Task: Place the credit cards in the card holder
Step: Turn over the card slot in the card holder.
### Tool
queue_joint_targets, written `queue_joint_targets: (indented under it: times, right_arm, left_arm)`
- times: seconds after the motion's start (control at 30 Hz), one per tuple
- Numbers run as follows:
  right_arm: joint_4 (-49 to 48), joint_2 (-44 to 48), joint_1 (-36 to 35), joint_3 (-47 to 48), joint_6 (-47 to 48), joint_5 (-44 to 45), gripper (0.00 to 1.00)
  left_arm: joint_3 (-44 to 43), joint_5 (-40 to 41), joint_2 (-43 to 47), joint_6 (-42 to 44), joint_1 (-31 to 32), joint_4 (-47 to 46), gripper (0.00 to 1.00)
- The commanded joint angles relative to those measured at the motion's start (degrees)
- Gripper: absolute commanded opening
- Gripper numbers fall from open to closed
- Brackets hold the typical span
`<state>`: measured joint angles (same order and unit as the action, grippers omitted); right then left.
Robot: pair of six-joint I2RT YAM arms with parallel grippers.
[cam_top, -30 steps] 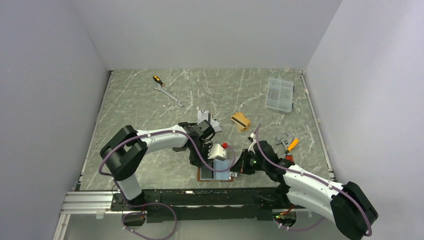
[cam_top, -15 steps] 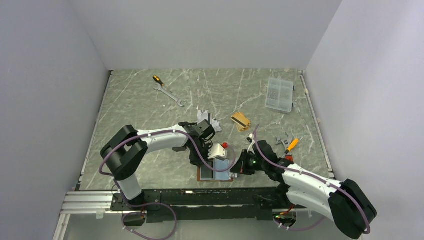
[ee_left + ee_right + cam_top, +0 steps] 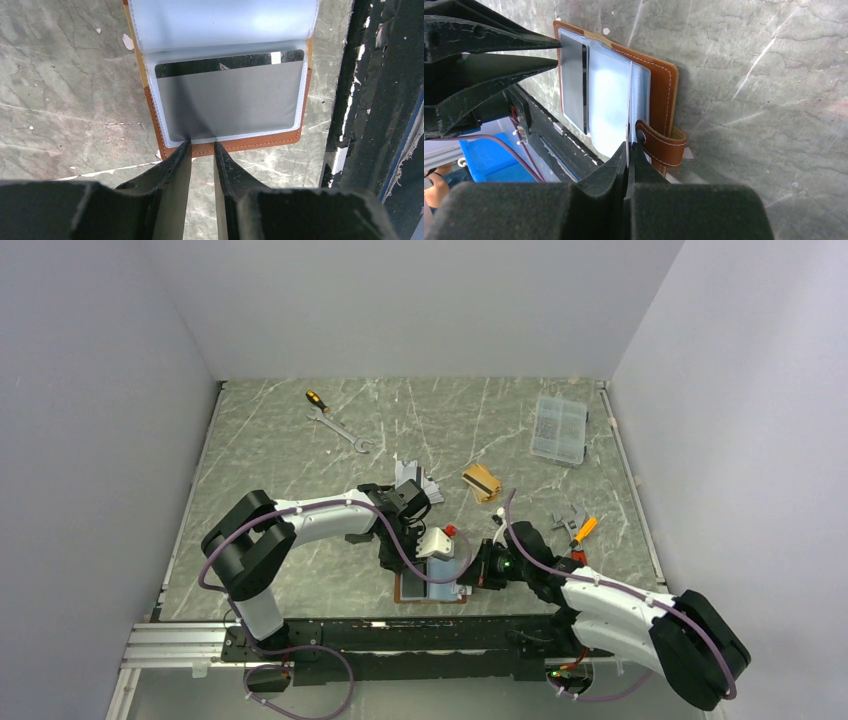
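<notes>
Card holder [image 3: 405, 592] lies open flat at the near edge of the worktop [image 3: 290, 455], about midway along it, clear leaves facing up.

Silver-grey card [image 3: 230, 100] sits inside the lower sleeve, dark stripe towards the fold.

Left gripper [image 3: 200, 146]: jaws a narrow gap apart, bare worktop showing between them. We see nothing held. The tips rest at the brown leather edge, just beside the card's sleeve.

Right gripper [image 3: 628, 148]: jaws closed tight, pinching the thin edge of one clear sleeve [image 3: 609, 100] and standing it up from the holder. The snap strap [image 3: 665, 146] lies just beside the tips.

Gold-orange cards [image 3: 481, 483] lie near mid-worktop, well apart from the holder. Grey cards [image 3: 412, 474] are fanned beside the left arm's wrist.
</notes>
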<state>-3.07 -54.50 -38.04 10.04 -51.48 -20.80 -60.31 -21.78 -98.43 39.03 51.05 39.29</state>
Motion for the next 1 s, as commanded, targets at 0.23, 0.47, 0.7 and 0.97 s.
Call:
queue_joint_targets:
  times: [0.23, 0.47, 0.7, 0.97]
  right_arm:
    - [-8.7, -7.6, -0.8, 0.0, -0.8, -1.4, 0.0]
    - [-9.2, -9.5, -0.7, -0.8, -1.3, -1.5, 0.0]
    - [-5.8, -10.0, -0.3, -0.8, -1.1, -0.8, 0.0]
    - [-12.8, -17.3, 0.3, 2.3, 0.5, -10.2, 0.0]
  left_arm:
    - [-1.4, -0.3, -0.2, 1.2, 0.4, 1.7, 0.28]
    - [-1.7, -0.4, 0.0, 1.4, 0.5, 2.2, 0.27]
    - [-1.9, -0.4, 0.2, 1.4, 0.6, 2.4, 0.27]
    - [-2.5, 0.0, 0.2, 1.6, 0.6, 2.9, 0.26]
